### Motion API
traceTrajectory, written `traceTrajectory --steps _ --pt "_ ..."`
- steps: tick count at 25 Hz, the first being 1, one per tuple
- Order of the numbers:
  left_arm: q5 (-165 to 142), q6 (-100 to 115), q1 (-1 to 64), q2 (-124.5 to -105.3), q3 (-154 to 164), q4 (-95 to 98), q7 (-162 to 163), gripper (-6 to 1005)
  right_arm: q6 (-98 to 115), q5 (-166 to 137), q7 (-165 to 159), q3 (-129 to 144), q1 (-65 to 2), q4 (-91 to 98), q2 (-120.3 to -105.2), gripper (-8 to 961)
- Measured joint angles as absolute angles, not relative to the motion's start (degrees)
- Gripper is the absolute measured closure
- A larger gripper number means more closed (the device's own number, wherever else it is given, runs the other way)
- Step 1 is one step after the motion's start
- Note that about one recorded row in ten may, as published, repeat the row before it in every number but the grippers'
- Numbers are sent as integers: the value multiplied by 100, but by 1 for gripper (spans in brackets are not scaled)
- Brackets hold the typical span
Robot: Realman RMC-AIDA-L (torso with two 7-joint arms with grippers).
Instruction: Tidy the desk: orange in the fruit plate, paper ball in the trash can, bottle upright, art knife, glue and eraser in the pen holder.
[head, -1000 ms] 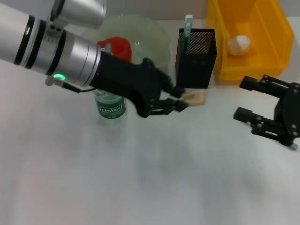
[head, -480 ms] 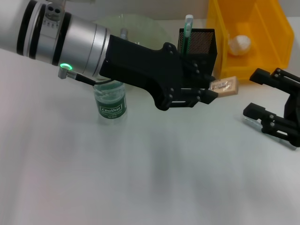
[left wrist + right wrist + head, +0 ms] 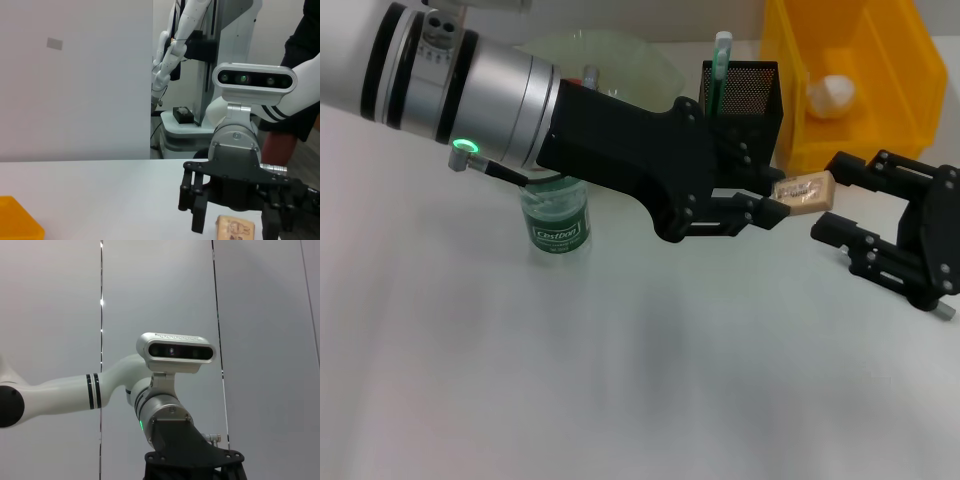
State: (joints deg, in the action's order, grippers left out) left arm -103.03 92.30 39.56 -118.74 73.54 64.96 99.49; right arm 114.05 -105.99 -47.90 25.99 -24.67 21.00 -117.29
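1. Your bottle (image 3: 556,222) stands upright on the desk (image 3: 620,380), partly behind the left arm.
2. Fruit plate (image 3: 610,55) sits behind the bottle, mostly hidden by the arm; only a sliver of red-orange shows at its rim, can't confirm it's the orange.
3. Your left gripper (image 3: 782,203) hangs above the desk just in front of the pen holder (image 3: 740,100), fingers clamped on the eraser (image 3: 804,192). The eraser is off the desk, level with the holder's lower edge, not inside it.
4. Art knife (image 3: 718,70) stands in the pen holder, its tip poking over the rim.
5. Trash can (image 3: 895,110) sits just right of the pen holder, with the paper ball (image 3: 829,95) inside.
6. Your right gripper (image 3: 840,200) sits right of the eraser, fingers spread apart, empty, facing the left gripper; in the left wrist view its fingers (image 3: 197,205) flank the eraser (image 3: 235,230).
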Motion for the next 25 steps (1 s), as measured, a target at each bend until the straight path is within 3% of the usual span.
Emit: traceTrajectory --steps 5,25 --pt "-10322 9234 3955 -11874 7366 6480 9949 765 11384 -10604 -4790 2603 -2473 2100 -11743 411" --pt "-10336 9265 3955 -11874 7401 6495 9949 768 11301 -10626 -4799 2833 -2549 2101 -11750 576"
